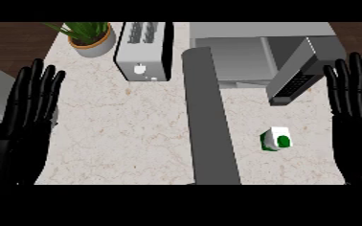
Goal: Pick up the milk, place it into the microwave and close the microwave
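Head view: milk carton (277,139) stands upright on the counter (127,134), near side of the open microwave (262,52). Right hand (346,105) is open, fingers up, just right of it and much nearer than the open left hand (28,105) at the far left edge.

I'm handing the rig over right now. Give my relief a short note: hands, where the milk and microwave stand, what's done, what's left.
Left hand: open, resting at the view's left edge, holding nothing.
Right hand: open, resting at the right edge, holding nothing.
Milk: on the counter, in front of the microwave, nearer the right hand.
Microwave door: open.
Done: nothing yet.
Left: grasp the milk, place it in the microwave, shut the door.
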You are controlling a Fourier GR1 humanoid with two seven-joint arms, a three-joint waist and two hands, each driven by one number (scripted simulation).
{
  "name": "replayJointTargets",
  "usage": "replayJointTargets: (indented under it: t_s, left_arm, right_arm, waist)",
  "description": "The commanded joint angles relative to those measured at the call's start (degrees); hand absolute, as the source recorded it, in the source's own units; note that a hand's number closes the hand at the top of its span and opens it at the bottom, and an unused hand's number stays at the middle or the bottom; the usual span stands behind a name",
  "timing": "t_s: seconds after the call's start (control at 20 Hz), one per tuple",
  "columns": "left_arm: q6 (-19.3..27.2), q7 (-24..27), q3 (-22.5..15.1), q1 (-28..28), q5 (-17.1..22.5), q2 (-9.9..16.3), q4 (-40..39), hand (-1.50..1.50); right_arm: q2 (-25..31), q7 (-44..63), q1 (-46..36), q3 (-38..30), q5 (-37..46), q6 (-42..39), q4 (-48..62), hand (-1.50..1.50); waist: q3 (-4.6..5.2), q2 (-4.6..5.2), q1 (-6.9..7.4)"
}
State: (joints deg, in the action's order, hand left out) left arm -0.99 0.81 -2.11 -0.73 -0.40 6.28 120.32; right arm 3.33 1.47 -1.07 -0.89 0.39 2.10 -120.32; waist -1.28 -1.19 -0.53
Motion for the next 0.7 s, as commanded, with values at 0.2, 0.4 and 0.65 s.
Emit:
replayJointTargets:
  t_s: [0.2, 0.4, 0.65]
  left_arm:
    - [2.25, -0.70, 0.96, 1.40, -1.00, -2.16, -4.45, -1.50]
    - [7.55, 0.72, -2.83, -6.58, 8.75, -6.14, -2.88, -1.50]
    - [3.71, 6.93, -4.67, -16.20, 10.98, -5.64, -2.18, -1.50]
  right_arm:
    - [0.32, -1.04, 11.50, 0.01, 4.50, 0.57, -9.05, -1.50]
    - [-0.36, 2.91, 18.53, 2.69, 0.17, -2.64, -10.67, -1.50]
    - [-0.82, -4.85, 24.33, 2.36, 0.59, -4.75, -5.89, -1.50]
  waist:
    - [1.29, 1.10, -0.14]
    - [1.32, 0.96, 0.09]
    - [1.27, 1.06, 0.61]
